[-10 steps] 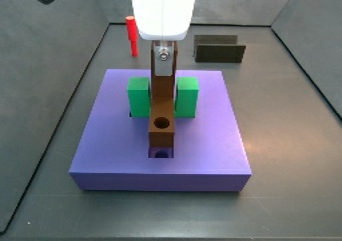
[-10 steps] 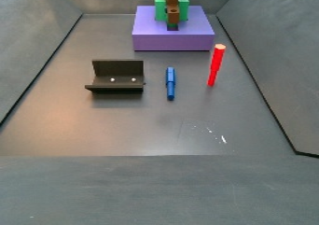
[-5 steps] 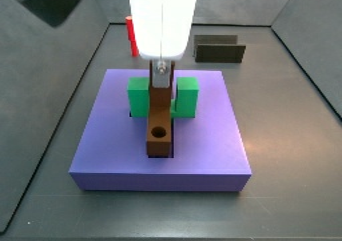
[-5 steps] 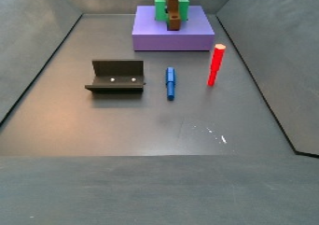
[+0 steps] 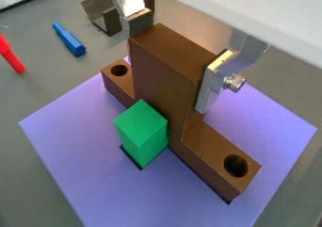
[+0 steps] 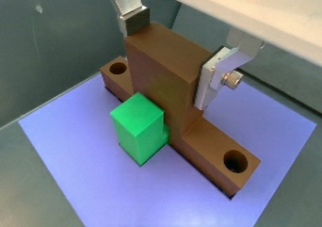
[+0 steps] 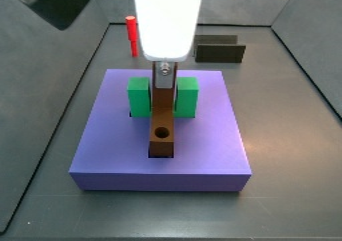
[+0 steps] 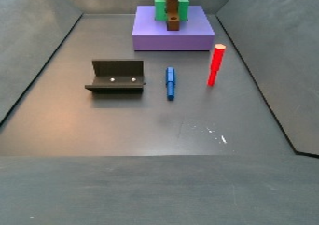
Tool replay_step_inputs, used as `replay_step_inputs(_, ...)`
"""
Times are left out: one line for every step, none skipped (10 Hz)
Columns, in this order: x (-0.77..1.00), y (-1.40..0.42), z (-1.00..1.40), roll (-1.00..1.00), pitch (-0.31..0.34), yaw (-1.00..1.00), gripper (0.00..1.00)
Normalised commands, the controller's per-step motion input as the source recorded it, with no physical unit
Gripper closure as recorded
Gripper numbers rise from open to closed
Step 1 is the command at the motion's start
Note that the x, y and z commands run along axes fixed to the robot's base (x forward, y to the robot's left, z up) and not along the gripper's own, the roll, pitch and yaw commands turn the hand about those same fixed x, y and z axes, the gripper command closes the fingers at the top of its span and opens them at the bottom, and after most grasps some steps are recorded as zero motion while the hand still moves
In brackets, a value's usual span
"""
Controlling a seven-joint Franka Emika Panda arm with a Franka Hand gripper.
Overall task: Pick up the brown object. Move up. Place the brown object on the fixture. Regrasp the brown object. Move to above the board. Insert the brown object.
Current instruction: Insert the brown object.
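Gripper (image 5: 176, 52) above the board (image 5: 75, 146), jaws clamped on the brown object (image 5: 170, 80). Bar lies in the board's central slot, passing between the green blocks (image 5: 141, 129). Fixture (image 8: 115, 77) well apart on the floor.

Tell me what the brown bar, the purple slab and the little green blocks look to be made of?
The brown object, which the tool grips above the board, looks like matte plastic or painted wood: flat uniform colour, no grain, crisp edges. The board appears matte too, smooth and evenly lavender. The green blocks look the same, uniformly coloured. All could be rendered; their surfaces show no texture.
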Motion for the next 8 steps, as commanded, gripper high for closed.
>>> replay_step_inputs(0.19, 0.0, -0.1, 0.04, 0.014, 0.0, 1.0)
replay_step_inputs(0.03, 0.0, -0.17, 0.03, 0.0, 0.0, 1.0)
replay_step_inputs(0.0, 0.0, -0.21, 0.01, 0.0, 0.0, 1.0)
replay_step_inputs(0.0, 0.0, -0.32, 0.01, -0.031, 0.0, 1.0)
replay_step_inputs(0.0, 0.0, -0.25, 0.09, -0.027, 0.06, 1.0)
replay_step_inputs(0.0, 0.0, -0.05, 0.17, 0.0, 0.02, 1.0)
replay_step_inputs(0.0, 0.0, -0.2, 0.15, -0.033, 0.01, 1.0)
replay_step_inputs(0.0, 0.0, -0.2, 0.11, 0.0, 0.0, 1.0)
